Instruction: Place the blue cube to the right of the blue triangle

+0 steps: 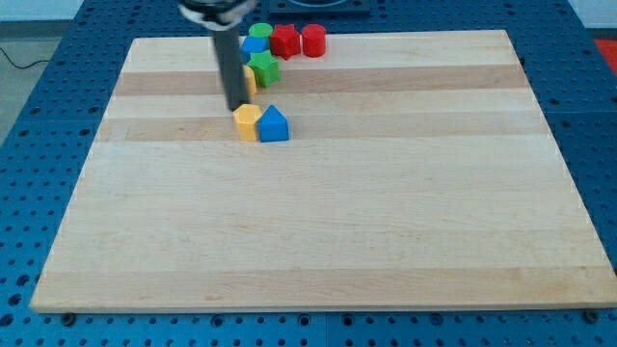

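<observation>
**On the board: eight blocks, one rod**

At the board's (386,212) top, left of centre, all blocks lie in one loose group. Count:

- Blue, two: the blue triangle (274,124), house-shaped, lowest of the group; the blue cube (254,45), half hidden, shape hard to make out, well apart at the triangle's 12 o'clock.
- Yellow, two: a yellow hexagon (248,122) touching the triangle at its 9 o'clock; a second yellow block (251,78), mostly behind the rod, shape unclear.
- Green, two: a green star (265,68); a green cylinder (260,32) at the cube's 12 o'clock.
- Red, two: a red star (284,40) at the cube's 3 o'clock; a red cylinder (313,40) just beside it, further toward 3 o'clock.

Rod, one; no claw fitted, so nothing opens or grips. My tip (235,106) stands just at the hexagon's 11 o'clock, close to its top edge; contact cannot be told. Tip lies well below the cube, at its 6 o'clock.
</observation>
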`<state>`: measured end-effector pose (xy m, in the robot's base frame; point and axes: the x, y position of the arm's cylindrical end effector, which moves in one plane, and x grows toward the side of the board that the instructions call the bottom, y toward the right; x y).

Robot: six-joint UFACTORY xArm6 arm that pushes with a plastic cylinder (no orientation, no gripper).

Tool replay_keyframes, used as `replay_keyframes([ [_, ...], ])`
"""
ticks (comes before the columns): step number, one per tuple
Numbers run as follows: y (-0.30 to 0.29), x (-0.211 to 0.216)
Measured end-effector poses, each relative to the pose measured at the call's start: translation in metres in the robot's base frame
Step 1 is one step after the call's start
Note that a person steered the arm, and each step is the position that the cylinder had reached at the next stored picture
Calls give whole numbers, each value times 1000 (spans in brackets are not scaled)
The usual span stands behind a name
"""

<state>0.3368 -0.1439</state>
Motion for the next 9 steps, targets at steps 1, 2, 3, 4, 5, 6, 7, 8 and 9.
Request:
replay_keyframes([
  [1, -67, -19],
  [2, -80, -59],
  [3, -72, -106],
  [4, -38, -132],
  [5, 17, -128],
  [6, 70, -107],
  [7, 100, -76],
  [8, 138, -41],
  [9, 168, -30],
])
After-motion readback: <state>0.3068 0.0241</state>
